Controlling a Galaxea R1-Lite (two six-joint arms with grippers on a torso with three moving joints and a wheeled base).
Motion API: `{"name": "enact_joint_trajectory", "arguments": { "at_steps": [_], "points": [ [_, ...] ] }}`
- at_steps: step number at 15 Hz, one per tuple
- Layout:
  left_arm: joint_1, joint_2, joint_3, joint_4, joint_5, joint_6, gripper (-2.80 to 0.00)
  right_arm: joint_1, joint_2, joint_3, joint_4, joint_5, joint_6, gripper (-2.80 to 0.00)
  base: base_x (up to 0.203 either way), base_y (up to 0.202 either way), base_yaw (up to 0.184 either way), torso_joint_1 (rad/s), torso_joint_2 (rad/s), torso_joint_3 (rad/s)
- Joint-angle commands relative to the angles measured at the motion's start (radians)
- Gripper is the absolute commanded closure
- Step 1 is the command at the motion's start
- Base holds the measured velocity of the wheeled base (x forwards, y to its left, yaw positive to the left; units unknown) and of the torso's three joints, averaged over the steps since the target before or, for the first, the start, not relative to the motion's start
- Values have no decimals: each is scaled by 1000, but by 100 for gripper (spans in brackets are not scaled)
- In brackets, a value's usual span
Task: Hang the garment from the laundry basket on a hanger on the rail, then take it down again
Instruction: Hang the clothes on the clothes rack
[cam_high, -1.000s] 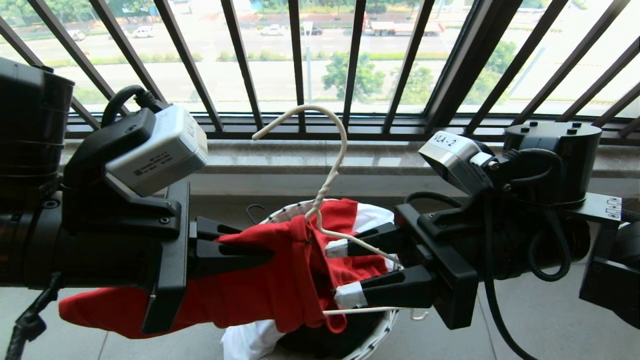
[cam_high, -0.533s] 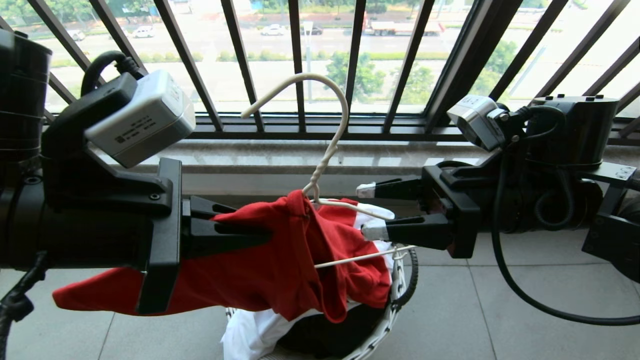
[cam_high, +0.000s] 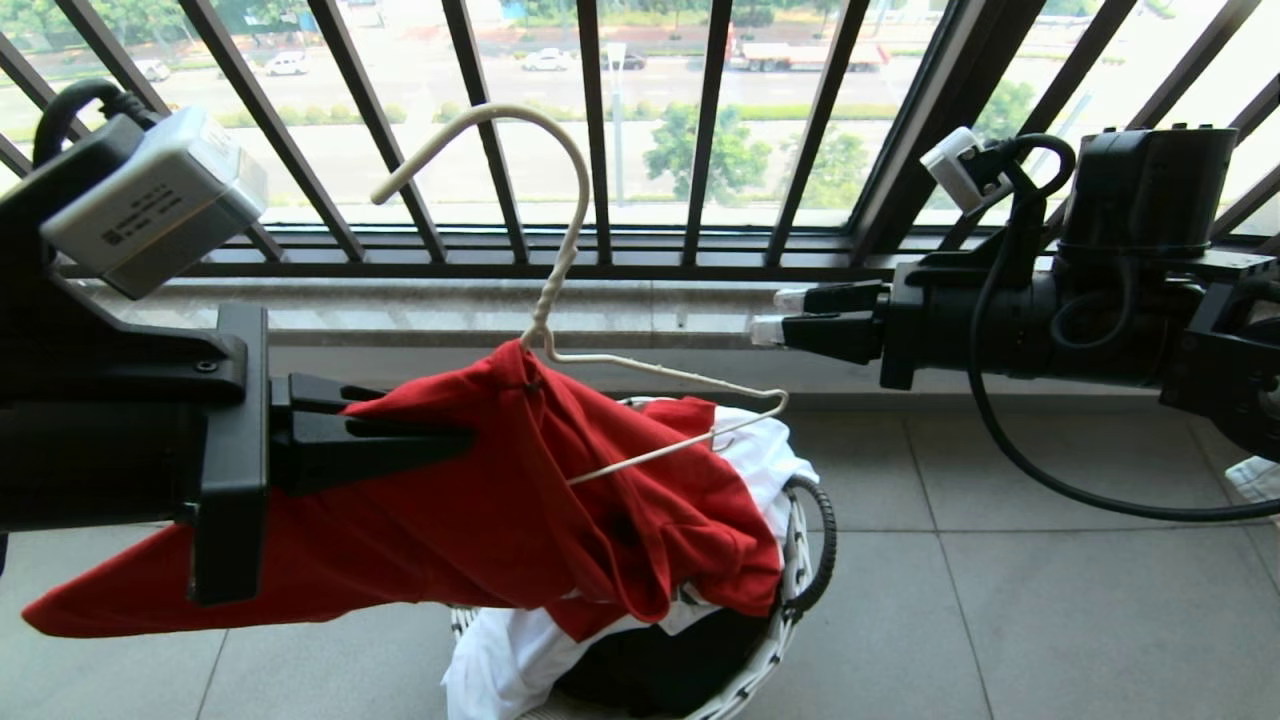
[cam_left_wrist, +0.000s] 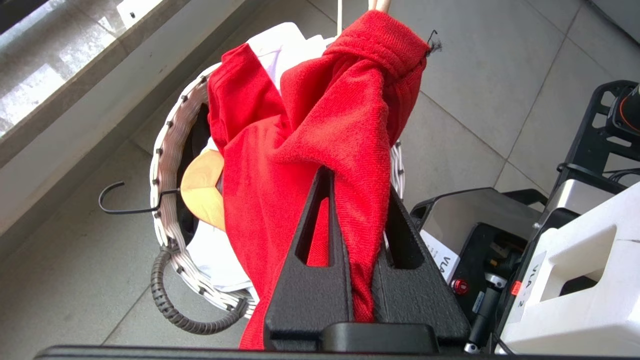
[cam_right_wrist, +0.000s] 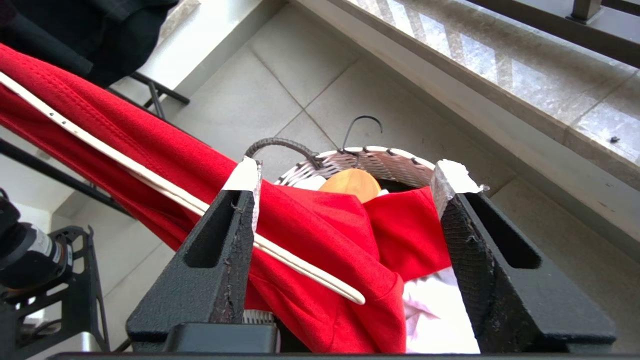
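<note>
Head view. Landmark: laundry basket (cam_high: 800, 580), round white woven, dark rope handle, standing on the tiled floor below the window sill and black balustrade (cam_high: 600, 130).
- Garment (cam_high: 480, 520): red T-shirt, bunched, held up above the basket and to the basket's left, its lower folds drooping onto the basket's contents.
- Left gripper (cam_high: 440, 445): left of the basket, fingers pressed together on a fold of the garment.
- Hanger (cam_high: 560, 270): thin cream wire, one shoulder inside the garment, the other shoulder bare above the basket, hook standing up before the balustrade.
- Right gripper (cam_high: 775, 315): above and to the right of the basket, level with the sill, clear of hanger and garment, holding nothing; fingers well apart.
- White cloth and dark cloth lie in the basket under the garment.

Left wrist view.
- Left gripper (cam_left_wrist: 362, 200): fingers (cam_left_wrist: 312, 270) clamped on the red garment (cam_left_wrist: 310, 120), cloth squeezed in the narrow gap.
- Laundry basket (cam_left_wrist: 167, 150) lies beyond the garment; a black hook (cam_left_wrist: 112, 200) pokes out over its rim; a tan wooden hanger end (cam_left_wrist: 202, 187) shows inside.

Right wrist view.
- Right gripper (cam_right_wrist: 350, 185): fingers (cam_right_wrist: 465, 220) wide apart, tips taped white, empty.
- Beyond them: garment (cam_right_wrist: 320, 225), hanger wire (cam_right_wrist: 175, 192) crossing it, basket rim (cam_right_wrist: 370, 162) behind.
</note>
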Motion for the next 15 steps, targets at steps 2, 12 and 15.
{"name": "enact_joint_trajectory", "arguments": {
  "at_steps": [2, 12, 15],
  "points": [
    [65, -46, 75, -20, -8, -38, 0, 23, 49, -67, 98, -39, -2, 0, 0, 0, 0, 0, 0, 0],
    [103, -33, 105, -270, -10, -185, 0, 222, -75, -182, 498, -318, 1, 0, 0, 0, 0, 0, 0, 0],
    [103, -22, 114, -282, -10, -187, 0, 348, -65, -179, 553, -376, 1, 0, 0, 0, 0, 0, 0, 0]
  ]
}}
